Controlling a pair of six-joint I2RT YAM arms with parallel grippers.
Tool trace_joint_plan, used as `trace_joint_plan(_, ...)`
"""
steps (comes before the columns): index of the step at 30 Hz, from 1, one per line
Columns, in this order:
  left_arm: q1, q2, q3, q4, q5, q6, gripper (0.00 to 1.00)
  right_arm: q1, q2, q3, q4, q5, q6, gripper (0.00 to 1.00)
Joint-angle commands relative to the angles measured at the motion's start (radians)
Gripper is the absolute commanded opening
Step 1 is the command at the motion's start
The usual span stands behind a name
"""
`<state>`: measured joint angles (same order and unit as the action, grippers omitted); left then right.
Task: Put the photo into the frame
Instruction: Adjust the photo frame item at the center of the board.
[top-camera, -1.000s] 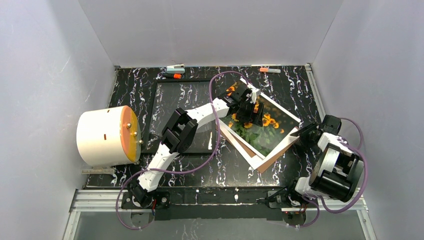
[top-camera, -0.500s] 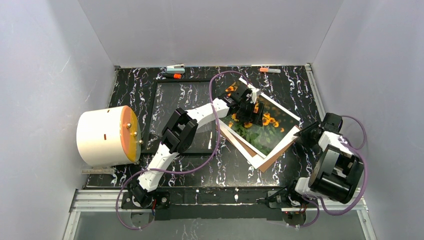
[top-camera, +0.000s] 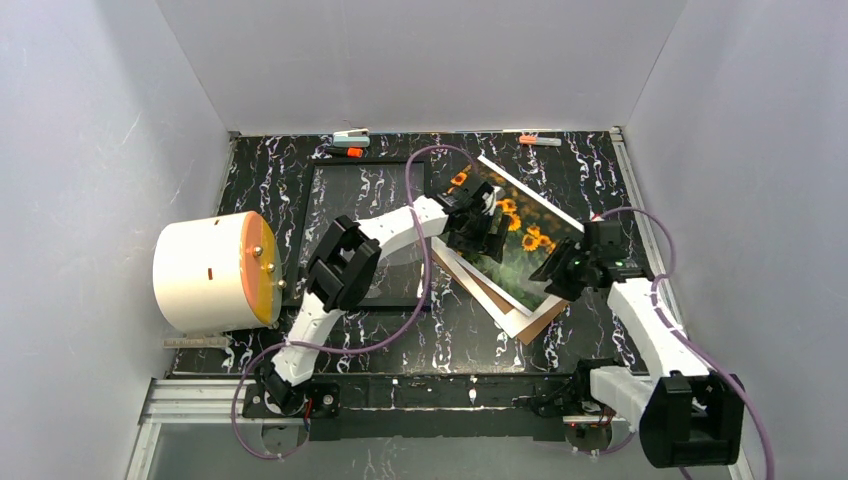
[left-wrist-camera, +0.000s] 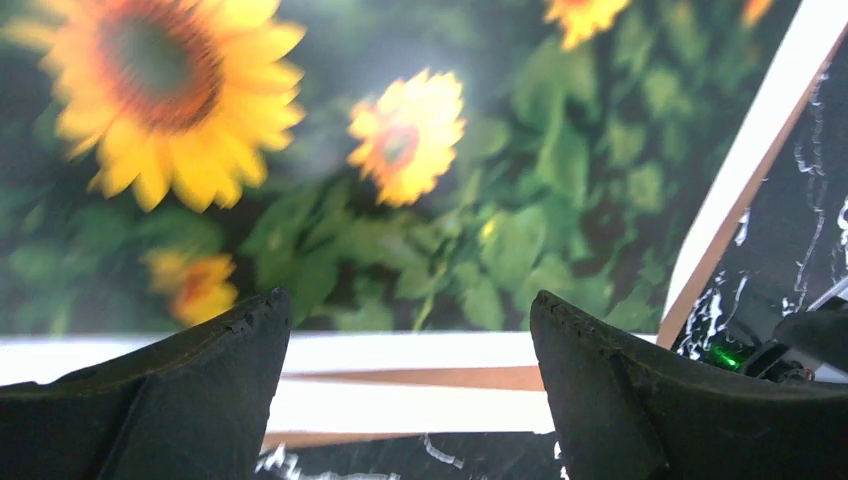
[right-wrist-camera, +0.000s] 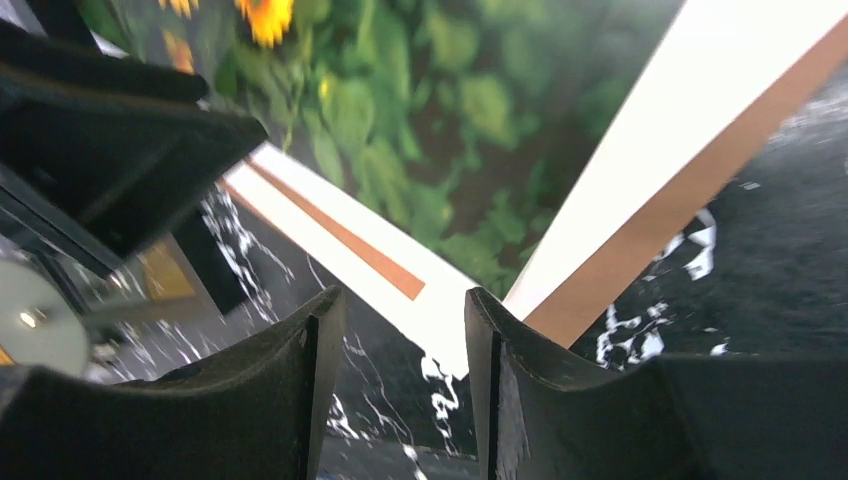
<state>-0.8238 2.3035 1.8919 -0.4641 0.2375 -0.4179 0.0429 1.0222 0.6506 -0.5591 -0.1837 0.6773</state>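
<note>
Photo (top-camera: 522, 250) lay face up and askew on the brown backing board (top-camera: 533, 328), just right of the black frame (top-camera: 365, 162) and outside it. Left gripper (left-wrist-camera: 410, 310) hovered over the print's left part, jaws wide apart. Right gripper (right-wrist-camera: 400, 300) stood at its near right edge, its 2 fingers apart with nothing between them.

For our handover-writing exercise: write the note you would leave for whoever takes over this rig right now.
Left gripper: open, low over the photo.
Right gripper: open, at the photo's near-right edge.
Photo: face up on the brown backing board, right of the frame.
Frame: flat on the table, no photo in it.
Done: nothing inserted yet.
Left: pick up the photo and set it in the frame.
</note>
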Motion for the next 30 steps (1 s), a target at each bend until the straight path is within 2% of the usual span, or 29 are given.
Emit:
trace_joint_plan(1,0.063,-0.196,-0.115,-0.084,-0.135,-0.077,0.88,0.187,0.044,0.057,-0.073,0.079,-0.032,0.56)
trace_joint_plan(5,0.132,-0.337,-0.228,-0.069,-0.176,-0.108,0.88,0.397,0.223,0.220,-0.139,0.238,-0.085,0.58)
trace_joint_plan(10,0.209,-0.491,-0.286,-0.089,-0.262,-0.133,0.91,0.605,0.455,0.392,-0.250,0.366,-0.187,0.64)
trace_joint_plan(15,0.273,-0.580,-0.305,-0.115,-0.275,-0.167,0.92,0.781,0.629,0.481,-0.339,0.488,-0.311,0.67)
trace_joint_plan(19,0.309,-0.607,-0.310,-0.125,-0.277,-0.168,0.93,0.864,0.688,0.487,-0.340,0.545,-0.367,0.67)
trace_joint_plan(25,0.333,-0.615,-0.316,-0.128,-0.271,-0.165,0.93,0.907,0.731,0.456,-0.315,0.577,-0.385,0.68)
trace_joint_plan(30,0.340,-0.607,-0.318,-0.130,-0.266,-0.157,0.93,0.910,0.747,0.408,-0.273,0.592,-0.397,0.61)
